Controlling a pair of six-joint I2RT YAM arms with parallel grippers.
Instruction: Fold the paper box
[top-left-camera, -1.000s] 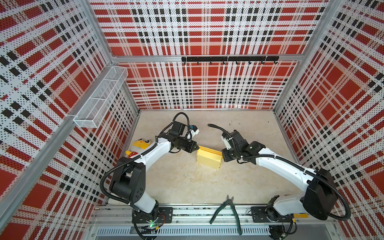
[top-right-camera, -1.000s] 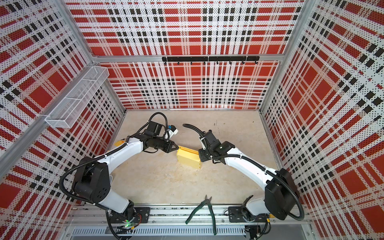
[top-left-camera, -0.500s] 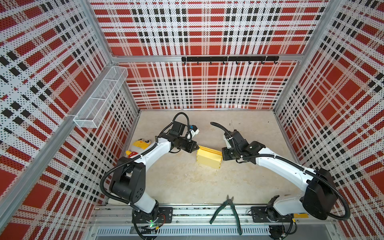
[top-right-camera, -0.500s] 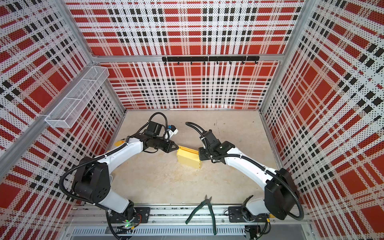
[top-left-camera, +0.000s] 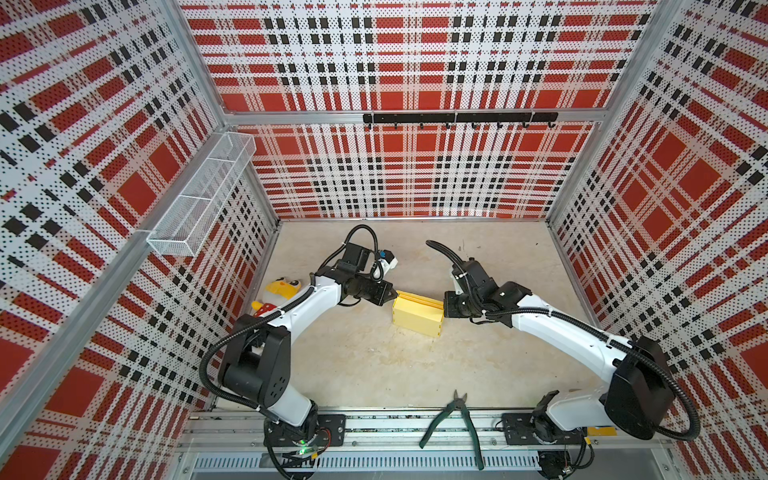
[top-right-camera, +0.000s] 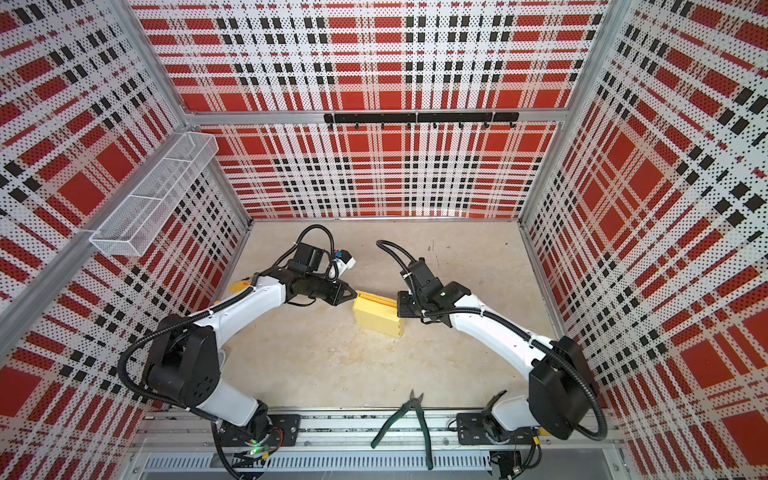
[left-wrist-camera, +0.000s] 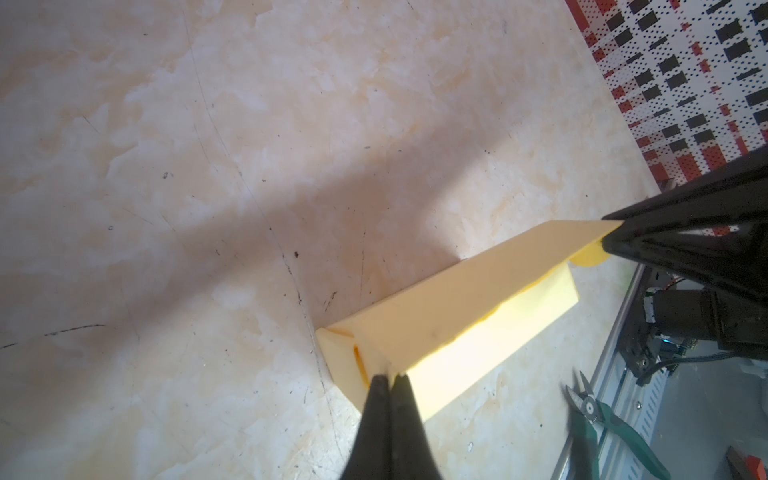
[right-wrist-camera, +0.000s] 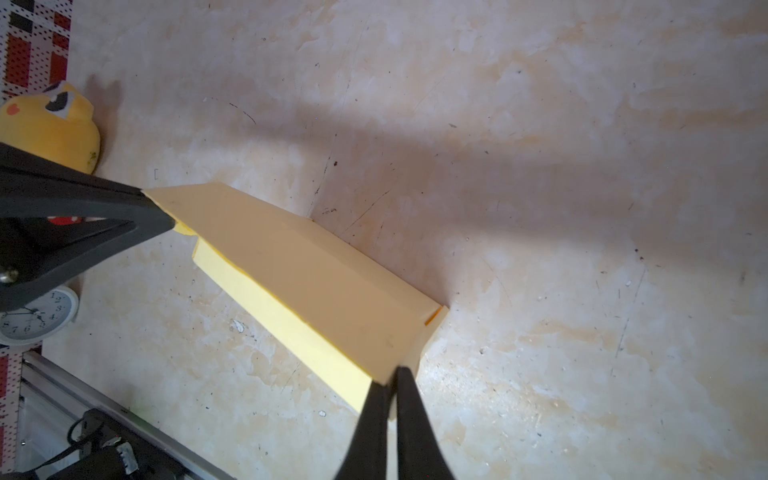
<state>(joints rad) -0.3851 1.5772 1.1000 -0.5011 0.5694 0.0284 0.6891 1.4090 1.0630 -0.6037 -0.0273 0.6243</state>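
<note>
Left wrist view: lid pinched at both ends

Both the left gripper (left-wrist-camera: 388, 380) and the right gripper (left-wrist-camera: 610, 235) are closed tight on lid corners of the paper box (left-wrist-camera: 457, 299), mid-table (top-left-camera: 365, 365). Lower both ends together so the flap tucks in without buckling.

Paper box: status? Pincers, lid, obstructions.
Shut on the paper box lid flap: left pincer at one end, right pincer at the opposite end. Lid raised, not tucked. Plush toy and pliers lie clear of it.
</note>
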